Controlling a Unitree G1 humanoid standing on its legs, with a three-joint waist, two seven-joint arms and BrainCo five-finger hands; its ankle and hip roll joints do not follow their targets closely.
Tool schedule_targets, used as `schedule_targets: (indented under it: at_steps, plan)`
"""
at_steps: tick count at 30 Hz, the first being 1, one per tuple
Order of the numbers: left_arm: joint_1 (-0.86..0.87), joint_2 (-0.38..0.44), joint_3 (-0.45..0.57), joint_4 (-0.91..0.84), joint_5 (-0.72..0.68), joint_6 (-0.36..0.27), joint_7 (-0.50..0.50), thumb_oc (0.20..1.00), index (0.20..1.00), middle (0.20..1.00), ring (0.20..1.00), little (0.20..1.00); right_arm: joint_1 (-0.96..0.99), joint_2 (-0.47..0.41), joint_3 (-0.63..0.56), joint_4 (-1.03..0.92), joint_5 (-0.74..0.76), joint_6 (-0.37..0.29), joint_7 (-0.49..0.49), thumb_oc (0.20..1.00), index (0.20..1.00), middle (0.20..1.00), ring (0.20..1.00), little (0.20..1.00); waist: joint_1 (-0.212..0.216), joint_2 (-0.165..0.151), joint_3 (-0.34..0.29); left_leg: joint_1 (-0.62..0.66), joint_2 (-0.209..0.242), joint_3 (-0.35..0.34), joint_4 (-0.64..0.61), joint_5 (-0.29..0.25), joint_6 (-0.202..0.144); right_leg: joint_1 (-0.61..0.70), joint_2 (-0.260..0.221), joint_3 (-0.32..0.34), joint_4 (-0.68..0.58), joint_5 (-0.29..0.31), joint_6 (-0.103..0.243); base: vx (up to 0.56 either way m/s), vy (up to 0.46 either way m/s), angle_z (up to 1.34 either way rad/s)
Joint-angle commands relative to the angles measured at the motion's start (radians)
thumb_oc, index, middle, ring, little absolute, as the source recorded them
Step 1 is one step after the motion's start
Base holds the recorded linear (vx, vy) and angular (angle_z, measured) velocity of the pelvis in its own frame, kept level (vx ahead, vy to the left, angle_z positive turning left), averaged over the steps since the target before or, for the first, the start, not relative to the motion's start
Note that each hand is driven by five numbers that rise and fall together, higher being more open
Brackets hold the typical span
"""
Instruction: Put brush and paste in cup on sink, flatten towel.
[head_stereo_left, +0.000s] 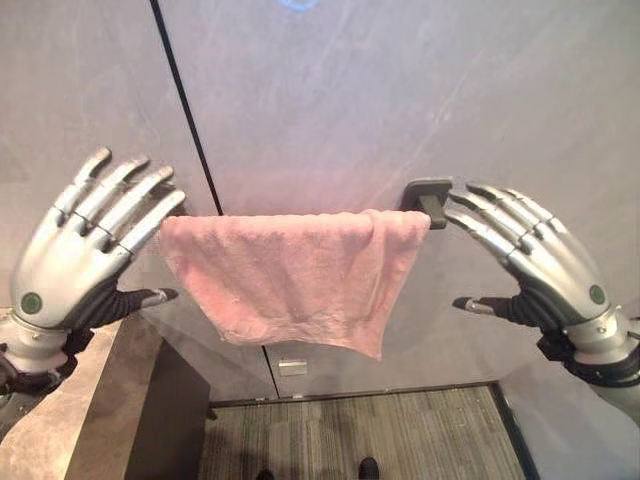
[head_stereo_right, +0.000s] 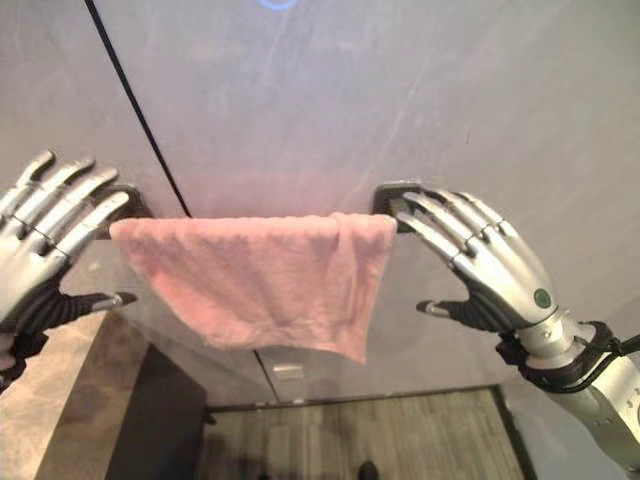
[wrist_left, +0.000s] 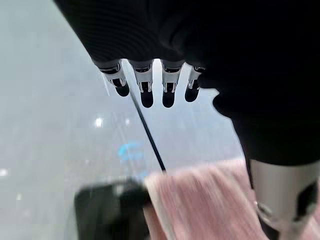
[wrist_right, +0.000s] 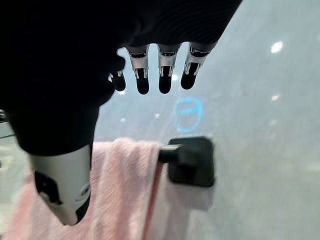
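Left eye view: a pink towel (head_stereo_left: 290, 280) hangs draped over a wall rail, spread along it, its lower edge uneven. The left robot hand (head_stereo_left: 75, 250) is raised at the towel's left end, fingers straight and spread, holding nothing. The right robot hand (head_stereo_left: 540, 262) is at the right end, fingers extended, tips beside the dark rail bracket (head_stereo_left: 428, 195).

Right eye view: same arrangement; a tabletop (head_stereo_right: 60, 400) edge lies lower left.

Left wrist view: straight fingers above the towel's end.

Right wrist view: fingers straight, towel and bracket just past them.
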Motion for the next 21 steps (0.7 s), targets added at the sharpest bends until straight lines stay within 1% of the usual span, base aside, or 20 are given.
schedule_targets:
  at_steps: [1,2,4,6,7,8,10,11,13,14,16,17,18,21]
  plan:
    - [-0.014,0.057,0.028,0.037,-0.036,-0.01,-0.023,1.0,1.0,1.0,1.0,1.0,-0.123,-0.014,0.046,-0.059,0.102,-0.029,0.009,1.0,1.0,1.0,1.0,1.0,0.009,-0.019,-0.001,-0.003,-0.034,0.022,0.011,-0.005,-0.006,0.078,-0.028,-0.019,0.011,-0.043,0.064,0.0,0.0,0.0]
    - [-0.012,0.055,0.03,0.038,-0.036,-0.01,-0.024,1.0,1.0,1.0,1.0,1.0,-0.13,-0.015,0.052,-0.056,0.103,-0.029,0.01,1.0,1.0,1.0,1.0,1.0,0.007,-0.019,0.0,-0.003,-0.034,0.022,0.011,-0.005,-0.006,0.079,-0.028,-0.018,0.011,-0.043,0.064,-0.01,0.01,0.03]
    - [-0.01,0.053,0.01,0.036,-0.063,-0.025,-0.048,1.0,1.0,1.0,1.0,1.0,-0.19,-0.03,0.114,-0.076,0.124,-0.037,0.032,1.0,1.0,1.0,1.0,1.0,0.011,-0.019,0.003,-0.002,-0.033,0.021,0.011,-0.004,-0.005,0.08,-0.03,-0.02,0.011,-0.043,0.064,-0.01,0.014,0.05]
    - [-0.015,0.064,-0.024,0.029,-0.091,-0.035,-0.083,1.0,1.0,1.0,1.0,1.0,-0.282,-0.059,0.2,-0.09,0.143,-0.034,0.059,1.0,1.0,1.0,1.0,1.0,0.018,-0.023,0.007,-0.001,-0.034,0.02,0.011,-0.004,-0.004,0.084,-0.03,-0.024,0.011,-0.045,0.064,0.0,0.016,0.05]
    - [-0.016,0.063,-0.024,0.03,-0.091,-0.035,-0.083,1.0,1.0,1.0,1.0,1.0,-0.29,-0.06,0.208,-0.087,0.143,-0.034,0.059,1.0,1.0,1.0,1.0,1.0,0.017,-0.022,0.007,0.0,-0.034,0.021,0.011,-0.004,-0.004,0.084,-0.03,-0.023,0.011,-0.045,0.064,-0.01,0.01,0.03]
    - [-0.025,0.06,-0.045,0.031,-0.1,-0.035,-0.095,1.0,1.0,1.0,1.0,1.0,-0.327,-0.057,0.245,-0.091,0.14,-0.029,0.068,1.0,1.0,1.0,1.0,1.0,0.019,-0.024,0.012,-0.001,-0.034,0.02,0.011,-0.003,-0.004,0.084,-0.029,-0.025,0.011,-0.046,0.064,0.0,0.0,0.0]
    - [-0.033,0.056,-0.057,0.038,-0.104,-0.034,-0.1,1.0,1.0,1.0,1.0,1.0,-0.349,-0.055,0.268,-0.085,0.14,-0.025,0.074,1.0,1.0,1.0,1.0,1.0,0.018,-0.024,0.014,-0.001,-0.035,0.019,0.011,-0.003,-0.004,0.084,-0.029,-0.025,0.011,-0.046,0.063,0.0,0.0,0.0]
    - [-0.051,0.048,-0.078,0.048,-0.111,-0.031,-0.103,1.0,1.0,1.0,1.0,1.0,-0.377,-0.05,0.299,-0.077,0.141,-0.019,0.084,1.0,1.0,1.0,1.0,1.0,0.018,-0.026,0.018,-0.002,-0.034,0.019,0.011,-0.003,-0.003,0.083,-0.029,-0.027,0.011,-0.046,0.062,0.0,0.0,0.0]
    - [-0.055,0.045,-0.088,0.055,-0.117,-0.03,-0.111,1.0,1.0,1.0,1.0,1.0,-0.387,-0.05,0.313,-0.067,0.138,-0.013,0.091,1.0,1.0,1.0,1.0,1.0,0.018,-0.026,0.021,-0.003,-0.035,0.018,0.011,-0.002,-0.003,0.082,-0.029,-0.027,0.011,-0.045,0.062,0.0,0.0,0.0]
    - [-0.069,0.046,-0.103,0.068,-0.126,-0.03,-0.125,1.0,1.0,1.0,1.0,1.0,-0.406,-0.053,0.341,-0.048,0.134,-0.005,0.116,1.0,1.0,1.0,1.0,1.0,0.02,-0.028,0.025,-0.007,-0.034,0.018,0.011,0.0,-0.003,0.078,-0.029,-0.026,0.011,-0.043,0.062,0.0,0.0,0.0]
    - [-0.071,0.045,-0.105,0.07,-0.127,-0.03,-0.125,1.0,1.0,1.0,1.0,1.0,-0.413,-0.054,0.347,-0.045,0.134,-0.005,0.116,1.0,1.0,1.0,1.0,1.0,0.02,-0.027,0.025,-0.007,-0.034,0.018,0.011,0.0,-0.003,0.078,-0.029,-0.026,0.011,-0.042,0.062,0.0,0.0,0.0]
    - [-0.089,0.066,-0.126,0.089,-0.148,-0.028,-0.173,1.0,1.0,1.0,1.0,1.0,-0.46,-0.081,0.389,-0.026,0.167,0.013,0.203,1.0,1.0,1.0,1.0,1.0,0.024,-0.031,0.03,-0.015,-0.034,0.018,0.011,0.004,-0.003,0.068,-0.028,-0.026,0.011,-0.039,0.063,0.0,0.0,0.0]
    - [-0.112,0.091,-0.135,0.106,-0.166,-0.033,-0.216,1.0,1.0,1.0,1.0,1.0,-0.542,-0.096,0.43,-0.021,0.233,0.027,0.275,1.0,1.0,1.0,1.0,1.0,0.024,-0.034,0.034,-0.023,-0.033,0.019,0.011,0.007,-0.003,0.06,-0.028,-0.022,0.011,-0.036,0.063,0.0,0.0,0.0]
    - [-0.113,0.098,-0.131,0.118,-0.191,-0.038,-0.252,1.0,1.0,1.0,1.0,1.0,-0.578,-0.089,0.444,-0.019,0.289,0.031,0.316,1.0,1.0,1.0,1.0,1.0,0.019,-0.033,0.036,-0.031,-0.031,0.023,0.011,0.008,-0.004,0.052,-0.027,-0.02,0.011,-0.034,0.063,0.0,0.0,-0.01]
